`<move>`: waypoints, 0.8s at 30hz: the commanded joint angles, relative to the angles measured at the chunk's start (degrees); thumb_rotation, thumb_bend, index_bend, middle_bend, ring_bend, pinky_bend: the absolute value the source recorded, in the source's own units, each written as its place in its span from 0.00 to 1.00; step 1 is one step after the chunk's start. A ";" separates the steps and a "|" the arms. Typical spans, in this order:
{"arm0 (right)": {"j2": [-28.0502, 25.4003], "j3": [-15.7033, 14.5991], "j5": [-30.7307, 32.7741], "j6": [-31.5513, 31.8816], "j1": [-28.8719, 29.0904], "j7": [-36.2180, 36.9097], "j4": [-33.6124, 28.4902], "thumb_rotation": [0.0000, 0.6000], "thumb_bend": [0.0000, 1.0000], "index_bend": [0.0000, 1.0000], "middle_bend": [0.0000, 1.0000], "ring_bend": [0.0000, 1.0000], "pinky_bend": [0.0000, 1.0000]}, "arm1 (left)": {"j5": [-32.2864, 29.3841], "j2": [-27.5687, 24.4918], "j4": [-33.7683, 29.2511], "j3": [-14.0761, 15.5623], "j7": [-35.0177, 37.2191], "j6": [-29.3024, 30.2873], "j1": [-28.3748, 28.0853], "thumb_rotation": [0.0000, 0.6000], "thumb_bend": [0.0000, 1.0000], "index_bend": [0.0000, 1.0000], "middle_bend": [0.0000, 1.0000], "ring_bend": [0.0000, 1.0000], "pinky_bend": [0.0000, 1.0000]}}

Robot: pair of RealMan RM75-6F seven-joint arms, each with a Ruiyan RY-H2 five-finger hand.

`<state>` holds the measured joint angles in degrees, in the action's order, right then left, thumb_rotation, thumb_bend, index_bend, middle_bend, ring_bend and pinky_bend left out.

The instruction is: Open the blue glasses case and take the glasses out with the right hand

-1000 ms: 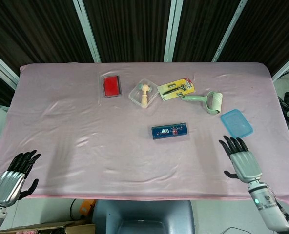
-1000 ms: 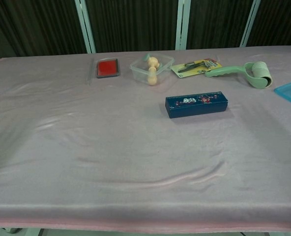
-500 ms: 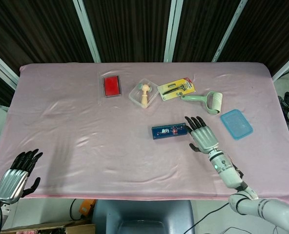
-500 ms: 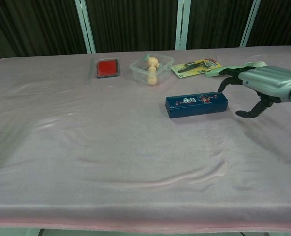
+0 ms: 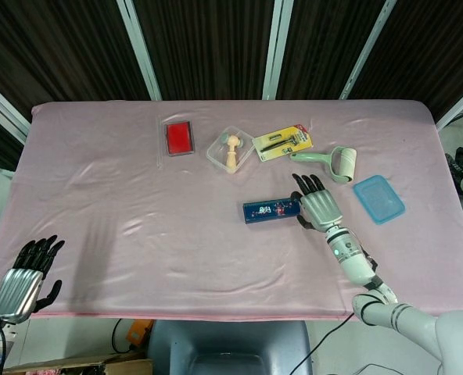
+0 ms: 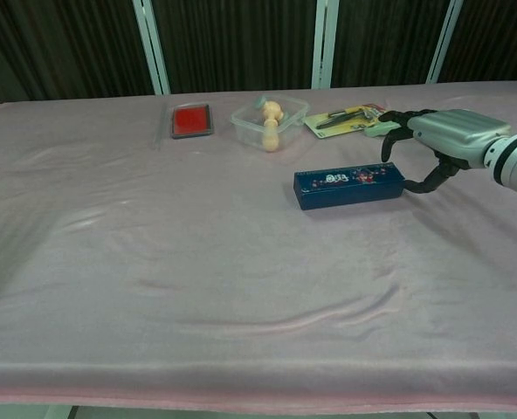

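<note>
I am looking down at the bench [image 5: 122,180], which is lying under a pink cloth. My right robot hand [image 5: 319,205] is hovering at the right end of the blue glasses case [image 5: 271,210], fingers spread and grasping nothing; in the chest view its thumb is curling down just beside the case's end, and I cannot tell whether it is touching. My left robot hand [image 5: 24,278] is hanging at the near left corner of the bench, fingers apart and released. The case is lying closed near the middle of the bench, long side toward me. Behind it a green roller [image 5: 331,163] is lying beside a blue lid [image 5: 378,198], with a red stamp pad [image 5: 178,137], a clear tub [image 5: 230,148] holding a wooden piece, and a yellow blister pack [image 5: 283,142] sitting further back.
</note>
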<state>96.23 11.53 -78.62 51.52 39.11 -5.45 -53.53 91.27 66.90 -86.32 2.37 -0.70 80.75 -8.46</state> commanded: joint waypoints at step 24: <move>2.96 -0.84 1.62 0.22 2.27 -1.73 2.78 1.00 0.54 0.54 0.08 0.01 0.00 | -0.28 -0.48 0.06 -0.22 1.56 -0.38 -0.38 1.00 0.41 0.00 0.00 0.00 0.05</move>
<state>99.17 10.67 -77.04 51.71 41.35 -7.15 -50.74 90.99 66.43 -86.25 2.14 0.86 80.36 -8.85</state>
